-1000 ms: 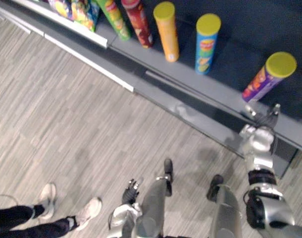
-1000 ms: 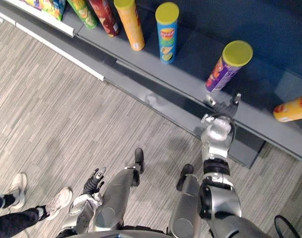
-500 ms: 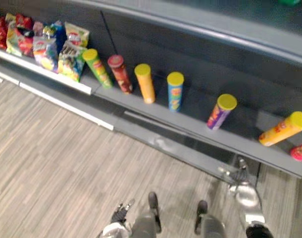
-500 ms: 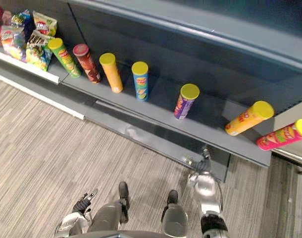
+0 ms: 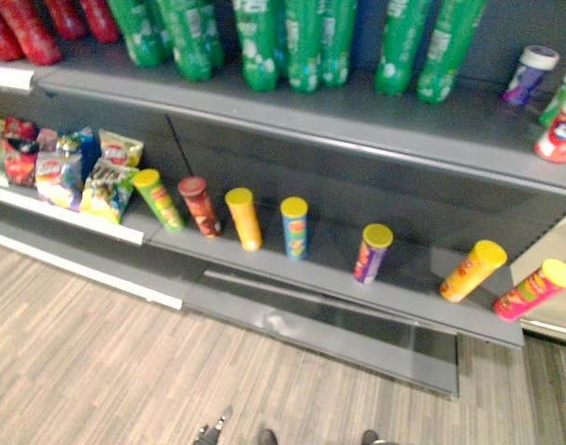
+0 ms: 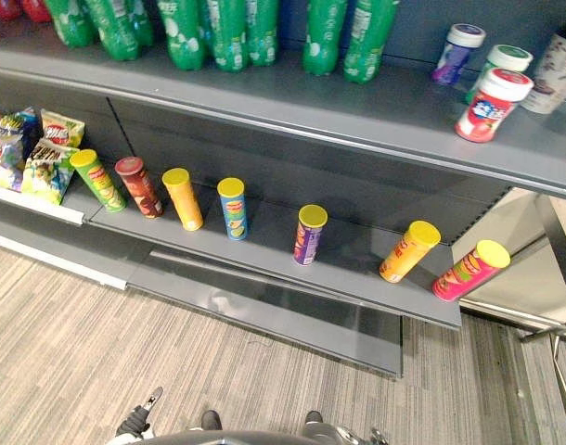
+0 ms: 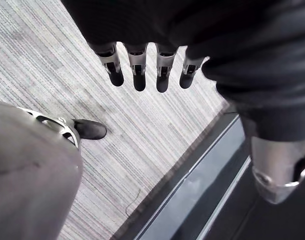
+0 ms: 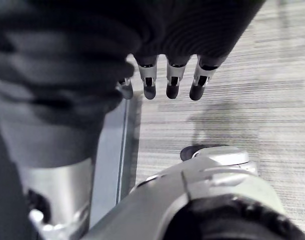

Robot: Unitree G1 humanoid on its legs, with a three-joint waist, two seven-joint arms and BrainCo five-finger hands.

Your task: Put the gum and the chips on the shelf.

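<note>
With left hand [image 7: 139, 75] and right hand [image 8: 172, 82] slack and empty over the floor [image 6: 97, 343], gum tubs [image 6: 492, 102] upper right on the upper shelf [image 6: 376, 107], chip cans [image 6: 232, 208] mid-frame on the lower shelf [image 6: 269, 234], could topple the upright orange can [image 6: 409, 251] by brushing it

Open gaps between chip cans [image 6: 310, 234]; dense bottle row [image 6: 229, 32] above

Shelf [image 6: 362, 252]: grey, matt, taken for painted metal. Panel [image 6: 264, 311] under the shelf: glossy, reflections noted. Cans [image 6: 310, 235] on the shelf: smooth printed tubes, plastic-looking lids. Bags [image 6: 44, 162] at the shelf's left end: shiny foil. Bottles [image 6: 229, 32] on the shelf's upper board: glossy green plastic. Gum jars [image 6: 492, 100] beside them: smooth plastic. Floor [image 6: 79, 352]: matt, streaked.
</note>
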